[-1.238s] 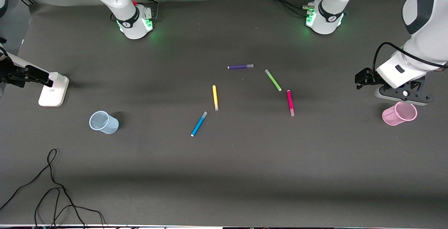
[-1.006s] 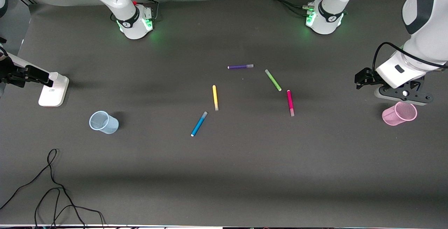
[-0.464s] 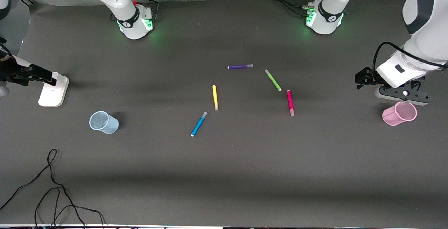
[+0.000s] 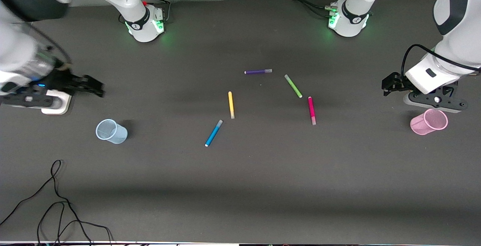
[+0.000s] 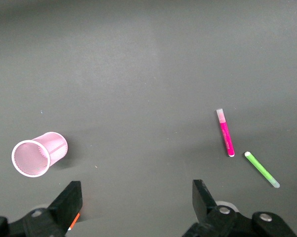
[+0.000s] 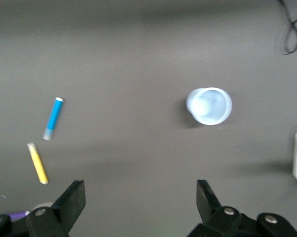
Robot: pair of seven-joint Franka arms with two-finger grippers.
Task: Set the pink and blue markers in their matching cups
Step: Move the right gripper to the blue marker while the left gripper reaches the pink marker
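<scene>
Currently, fingers: left gripper (image 5: 133,207) spread wide, empty, over the table near the left arm's end, just above the pink translucent tapered cup (image 4: 429,122). Right gripper (image 6: 138,207) likewise wide and empty, over the right arm's end, near the pale blue translucent cup (image 4: 111,131) and a white block (image 4: 56,103) at that edge.

Markers, mid-table: slim magenta-pink marker with greyish cap (image 4: 311,110); bright blue marker with greyish cap (image 4: 213,133), nearer the front camera. Neither is in a cup.

Others: yellow pen (image 4: 230,104), green pen (image 4: 293,86) nearly touching the pink marker's tip, purple pen (image 4: 258,71). Black cable (image 4: 56,201) at the front corner.

Handling note: straddle each marker across its barrel, mid-length; approach the pink one from its cap end, clear of the green pen.
</scene>
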